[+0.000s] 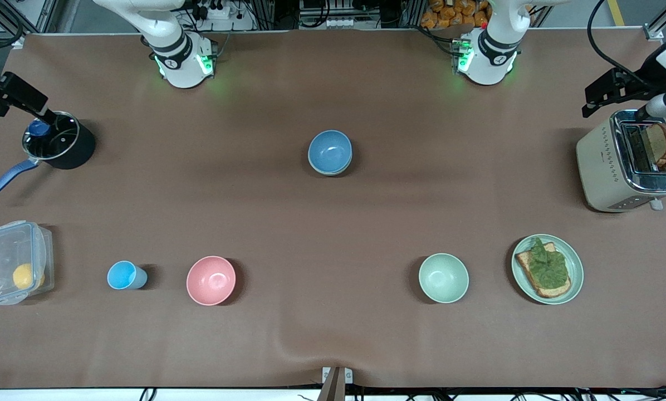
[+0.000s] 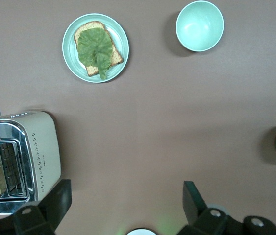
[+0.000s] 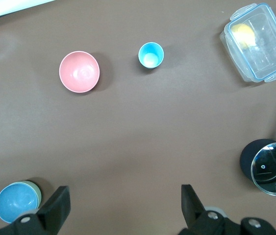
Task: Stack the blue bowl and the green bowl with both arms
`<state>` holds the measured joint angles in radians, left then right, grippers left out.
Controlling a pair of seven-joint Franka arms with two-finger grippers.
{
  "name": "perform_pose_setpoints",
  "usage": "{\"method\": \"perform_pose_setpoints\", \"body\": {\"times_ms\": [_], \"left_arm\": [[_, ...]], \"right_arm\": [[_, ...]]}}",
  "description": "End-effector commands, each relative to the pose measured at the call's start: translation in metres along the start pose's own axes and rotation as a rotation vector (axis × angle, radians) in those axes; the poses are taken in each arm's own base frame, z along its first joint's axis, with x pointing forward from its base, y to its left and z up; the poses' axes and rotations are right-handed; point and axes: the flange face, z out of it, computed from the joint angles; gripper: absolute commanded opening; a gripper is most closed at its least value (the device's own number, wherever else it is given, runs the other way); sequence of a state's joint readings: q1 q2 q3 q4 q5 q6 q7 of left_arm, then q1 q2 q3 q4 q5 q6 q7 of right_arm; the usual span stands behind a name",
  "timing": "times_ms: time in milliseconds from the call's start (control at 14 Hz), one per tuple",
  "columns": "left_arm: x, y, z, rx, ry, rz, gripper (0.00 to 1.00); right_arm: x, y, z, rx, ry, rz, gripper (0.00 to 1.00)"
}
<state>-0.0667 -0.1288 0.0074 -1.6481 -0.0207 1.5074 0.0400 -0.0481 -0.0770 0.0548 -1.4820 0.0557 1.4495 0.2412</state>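
**Blue bowl nesting in the middle, both grippers hanging wide open**

The blue bowl (image 1: 329, 149) is sitting in the middle of the front view, in its upper half. It appears to be nesting inside a greenish bowl (image 3: 34, 188) whose rim is peeking out beneath it. A second, pale green bowl (image 1: 443, 277) is standing alone in the lower half, toward the left arm's end and well apart from the pair.

That fits a finished stack. It also fits one where the lone green bowl is yet to join.

The left gripper (image 2: 126, 188) is hanging over the toaster (image 1: 600, 172) with its fingers spread wide on nothing. The right gripper (image 3: 124, 191) is hanging over the lidded pot (image 1: 77, 150), equally spread and holding nothing.

I am judging the bowls to be light, stiff and smooth-walled, likely slippery. The rim looks like the place to take hold, with one finger inside and one outside.

The brown cloth (image 1: 333, 234) covering the table is wrinkling a little near the bottom edge. A pink bowl (image 1: 211, 280), a blue cup (image 1: 125, 275), a clear lidded container (image 1: 10, 262) and a plate (image 1: 577, 262) of toast with a leaf are lining the lower half. Cables and power strips are running along the top edge.
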Motion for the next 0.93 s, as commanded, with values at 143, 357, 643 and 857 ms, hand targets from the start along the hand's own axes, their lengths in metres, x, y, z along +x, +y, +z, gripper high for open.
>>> {"method": "perform_pose_setpoints", "body": {"times_ms": [143,357,643,857], "left_arm": [[0.0001,0.002,-0.0051,0.027,-0.008,-0.008,1.0],[0.0001,0.0018,-0.0051,0.028,-0.008,-0.008,1.0],[0.0001,0.0031,-0.005,0.027,-0.008,-0.005,1.0],[0.0001,0.0031,-0.005,0.027,-0.008,-0.005,1.0]], "right_arm": [[-0.0051,-0.0031,-0.0037,0.006,-0.003,-0.014,1.0],[-0.005,-0.0027,-0.003,0.003,-0.004,-0.025,1.0],[-0.006,-0.005,-0.0014,-0.019,-0.003,-0.093,1.0],[-0.0056,-0.0057,0.0001,-0.019,-0.006,-0.093,1.0]]}}
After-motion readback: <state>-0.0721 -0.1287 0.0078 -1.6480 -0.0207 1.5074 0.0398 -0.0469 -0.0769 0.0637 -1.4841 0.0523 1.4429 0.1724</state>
